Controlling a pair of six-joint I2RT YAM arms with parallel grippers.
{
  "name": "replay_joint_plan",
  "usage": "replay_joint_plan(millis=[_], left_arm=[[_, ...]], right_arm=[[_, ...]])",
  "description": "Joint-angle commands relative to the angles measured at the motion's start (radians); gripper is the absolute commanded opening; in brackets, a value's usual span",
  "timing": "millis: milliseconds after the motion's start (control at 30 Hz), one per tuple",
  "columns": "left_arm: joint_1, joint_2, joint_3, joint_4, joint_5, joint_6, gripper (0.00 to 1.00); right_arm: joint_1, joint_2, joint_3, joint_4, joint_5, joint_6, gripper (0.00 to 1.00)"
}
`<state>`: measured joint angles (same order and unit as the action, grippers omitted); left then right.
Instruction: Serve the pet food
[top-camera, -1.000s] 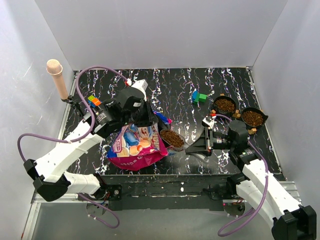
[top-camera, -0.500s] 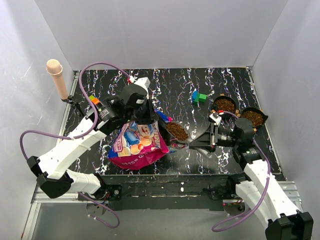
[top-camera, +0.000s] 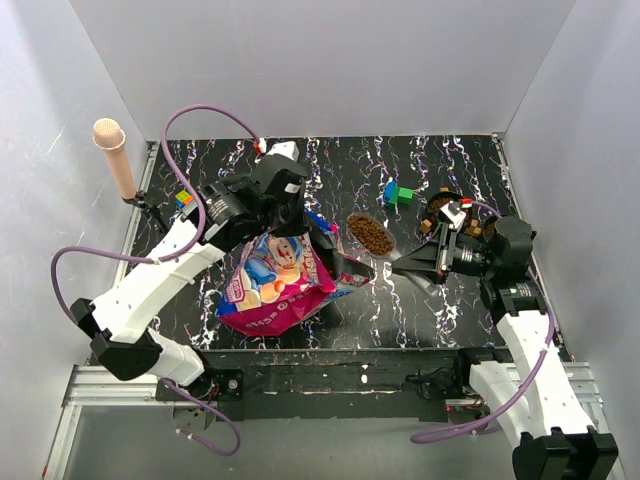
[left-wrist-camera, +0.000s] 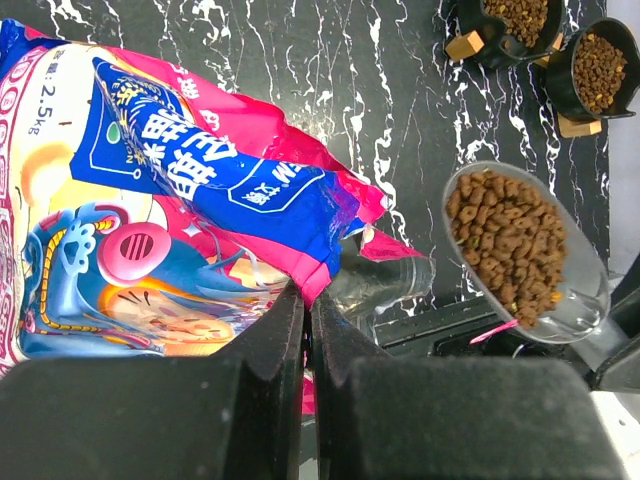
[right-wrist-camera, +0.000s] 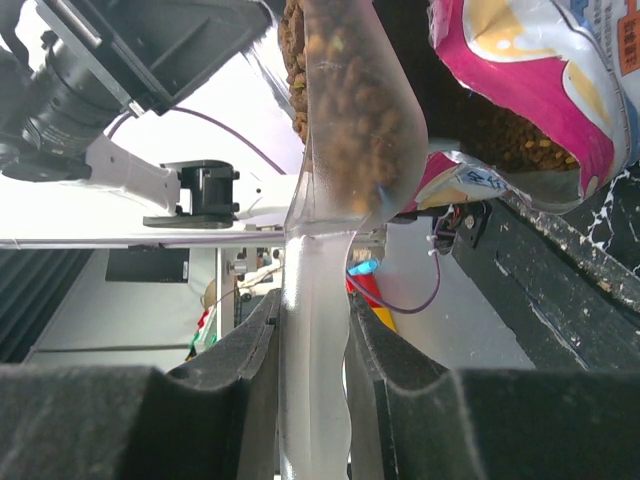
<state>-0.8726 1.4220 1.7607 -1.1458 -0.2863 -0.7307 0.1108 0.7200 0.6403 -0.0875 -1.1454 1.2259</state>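
The pet food bag (top-camera: 275, 285), glossy magenta-pink with a blue panel, lies at the table's front left, and its top edge (left-wrist-camera: 325, 265) is pinched in my shut left gripper (left-wrist-camera: 307, 300). My right gripper (right-wrist-camera: 312, 310) is shut on the handle of a clear plastic scoop (right-wrist-camera: 345, 110). The scoop (top-camera: 370, 235) is heaped with brown kibble and hangs above the table between the bag and the bowls. Two black bowls (left-wrist-camera: 510, 15) (left-wrist-camera: 598, 68) at the right hold kibble. In the top view, one bowl (top-camera: 443, 204) shows beside my right gripper (top-camera: 418, 262); the arm covers the other.
Blue and green toy blocks (top-camera: 398, 193) lie behind the scoop, and more coloured blocks (top-camera: 183, 198) sit at the far left. A beige foam-tipped post (top-camera: 115, 155) stands at the back left corner. White walls close in three sides.
My right arm has carried the filled scoop up and to the right, away from the bag's mouth and toward the bowls. My left arm has shifted slightly back, still gripping the bag.
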Motion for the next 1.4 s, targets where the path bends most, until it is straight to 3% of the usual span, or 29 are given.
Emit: replay_joint_plan(millis=[0,367,567,667,967,1367], left_arm=[[0.014,0.000,0.098,0.081,-0.082,0.031,0.00],[0.014,-0.055,0.062,0.046,0.085,0.085,0.00],[0.014,-0.077,0.063,0.049,0.128,0.109,0.00],[0.014,-0.071,0.078,0.047,0.141,0.123,0.00],[0.014,-0.083,0.080,0.041,0.145,0.160,0.00],[0.014,-0.077,0.100,0.031,0.124,0.217,0.00]], right_arm=[[-0.072,0.022,0.078,0.006,-0.045,-0.026,0.01],[-0.279,0.160,0.076,0.078,-0.050,-0.095,0.01],[-0.358,0.239,0.029,0.268,0.021,-0.071,0.01],[-0.394,0.282,0.003,0.385,0.048,-0.017,0.01],[-0.496,0.401,-0.042,0.505,0.105,-0.026,0.01],[-0.591,0.541,-0.080,0.509,0.164,-0.100,0.01]])
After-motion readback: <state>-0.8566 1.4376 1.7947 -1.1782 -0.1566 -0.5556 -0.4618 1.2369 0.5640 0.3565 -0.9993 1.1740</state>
